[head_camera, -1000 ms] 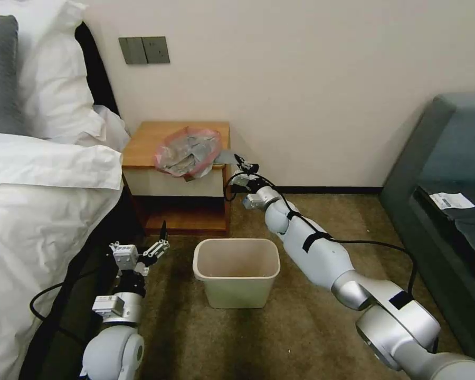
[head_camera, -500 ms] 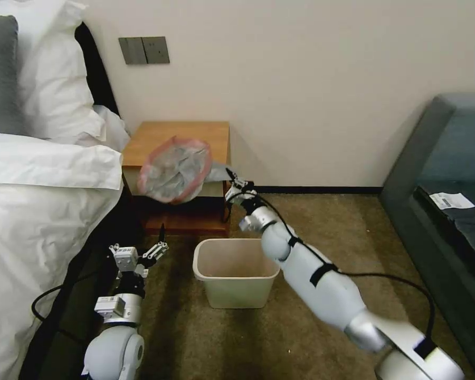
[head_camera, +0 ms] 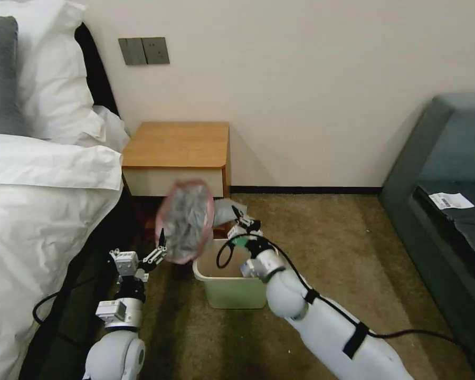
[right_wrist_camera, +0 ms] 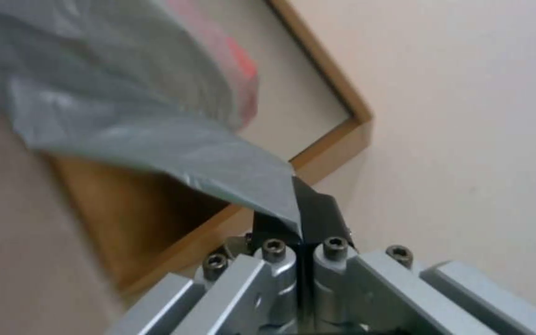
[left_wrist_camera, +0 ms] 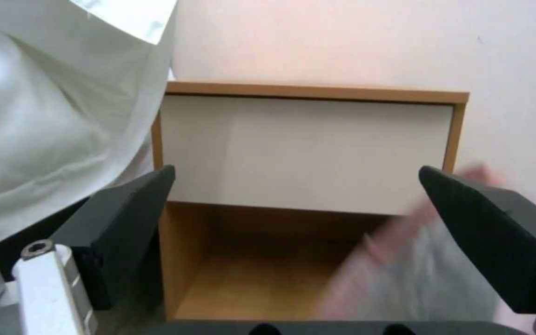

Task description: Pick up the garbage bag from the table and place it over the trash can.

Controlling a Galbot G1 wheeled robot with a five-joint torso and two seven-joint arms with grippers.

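The garbage bag [head_camera: 187, 220], grey crinkly plastic with a pink-red mouth band, hangs in the air in front of the table [head_camera: 177, 145], above the left rim of the trash can [head_camera: 232, 287]. My right gripper [head_camera: 236, 215] is shut on a grey corner of the bag [right_wrist_camera: 156, 135], just above the bin's back edge. The left gripper [head_camera: 161, 248] stands open low beside the bed, left of the bin, close to the bag's lower edge. In the left wrist view the bag [left_wrist_camera: 405, 274] blurs past one open finger [left_wrist_camera: 491, 237], in front of the table [left_wrist_camera: 305, 153].
A bed with white bedding [head_camera: 37, 211] fills the left side. A dark grey sofa [head_camera: 448, 184] with a paper slip stands at the right. Brown carpet [head_camera: 327, 237] lies open between bin and sofa. The wall carries a switch plate [head_camera: 144, 50].
The right gripper has pulled the bag off the tabletop and carried it down and toward me, to just over the bin. The left arm has barely moved.
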